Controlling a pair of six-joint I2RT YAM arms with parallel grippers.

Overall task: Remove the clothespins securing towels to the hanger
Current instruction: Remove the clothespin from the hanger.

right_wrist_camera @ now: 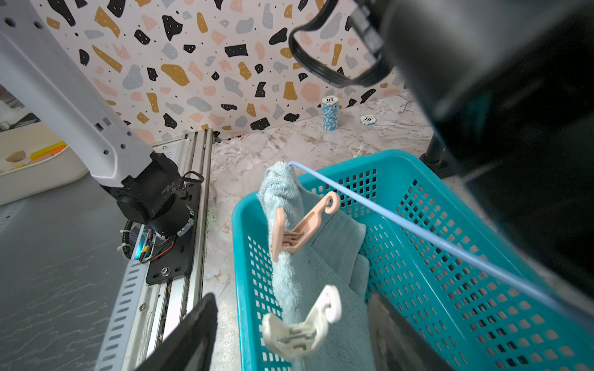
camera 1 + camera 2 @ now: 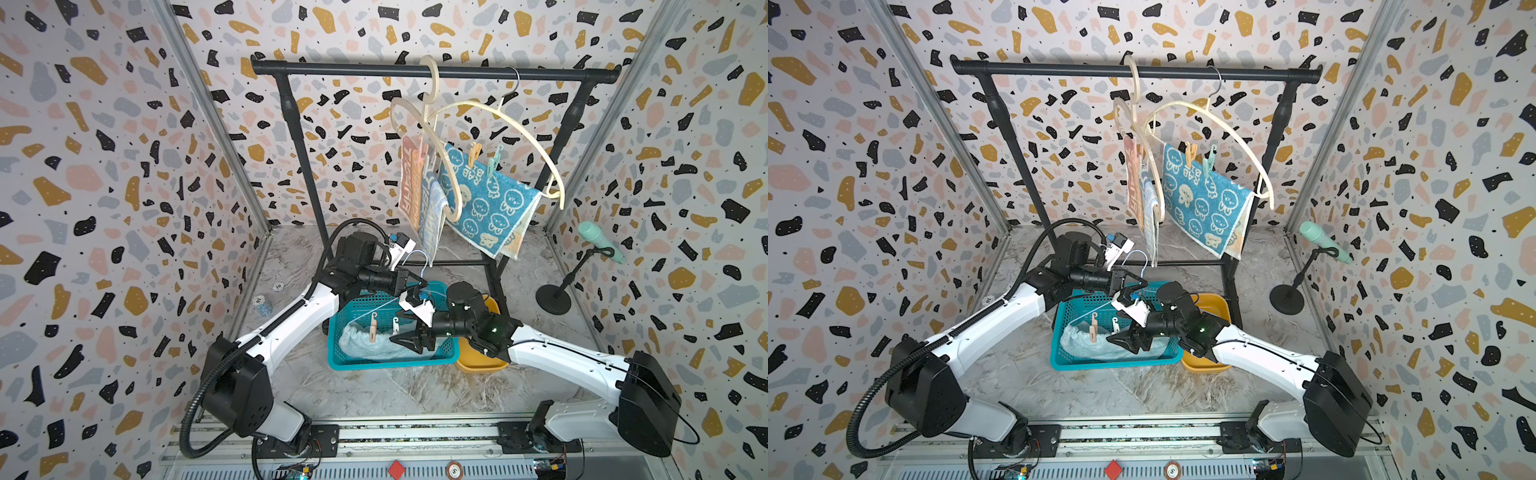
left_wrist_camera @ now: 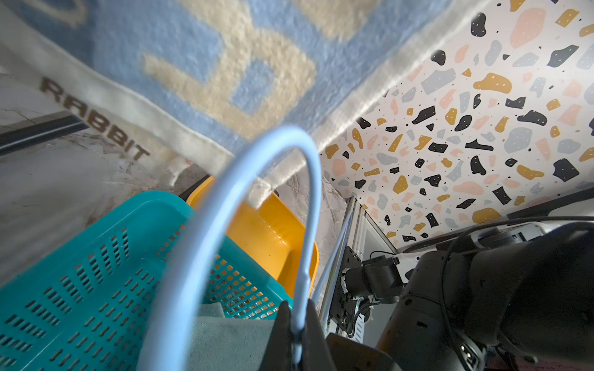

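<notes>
My left gripper [image 3: 297, 321] is shut on the hook of a pale blue wire hanger [image 3: 308, 192] above the teal basket [image 2: 390, 363]. The hanger's bar slopes down into the basket and carries the pale blue towel [image 1: 286, 192]. A peach clothespin [image 1: 299, 225] and a white clothespin [image 1: 302, 327] pin that towel to it. My right gripper [image 1: 291, 321] is open, its fingers standing either side of the white clothespin without touching it. On cream hangers on the black rail [image 2: 432, 70] hang the striped towel [image 2: 411, 183] and the teal rabbit towel [image 2: 486, 199], the latter pinned by a yellow clothespin [image 2: 473, 154] and a mint clothespin [image 2: 494, 162].
A yellow tub [image 2: 478, 361] sits right of the basket, under my right arm. A mint microphone on a black stand [image 2: 598, 237] is at the right wall. Poker chips [image 2: 262, 305] lie by the left wall. The rack's legs stand behind the basket.
</notes>
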